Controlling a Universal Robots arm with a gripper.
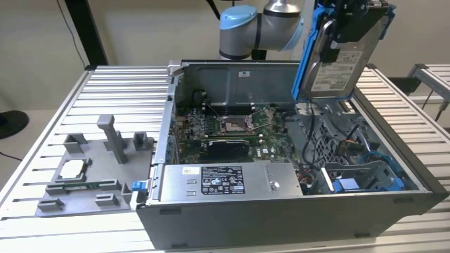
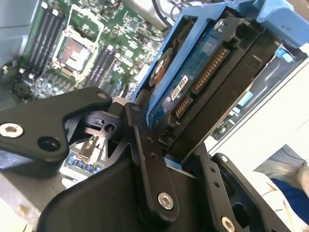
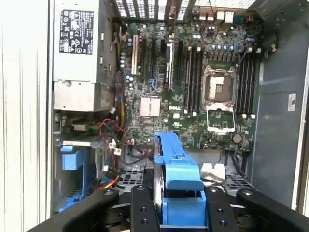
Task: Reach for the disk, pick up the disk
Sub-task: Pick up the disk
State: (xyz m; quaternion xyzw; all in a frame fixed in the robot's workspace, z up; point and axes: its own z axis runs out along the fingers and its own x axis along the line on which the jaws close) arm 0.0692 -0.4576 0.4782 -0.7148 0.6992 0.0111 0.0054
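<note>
The jaws clench the disk [image 1: 342,63], holding it upright in the air above the open computer case [image 1: 281,211]. Inside the case lie a green motherboard [image 3: 193,87] and a grey power supply [image 1: 225,182], all standing on the slatted table [image 1: 119,89].

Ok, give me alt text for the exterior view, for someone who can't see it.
The black gripper holds the silver, white-labelled disk with blue plastic rails upright above the open grey computer case on a slatted metal table. A grey parts fixture lies at the exterior view's left.
</note>
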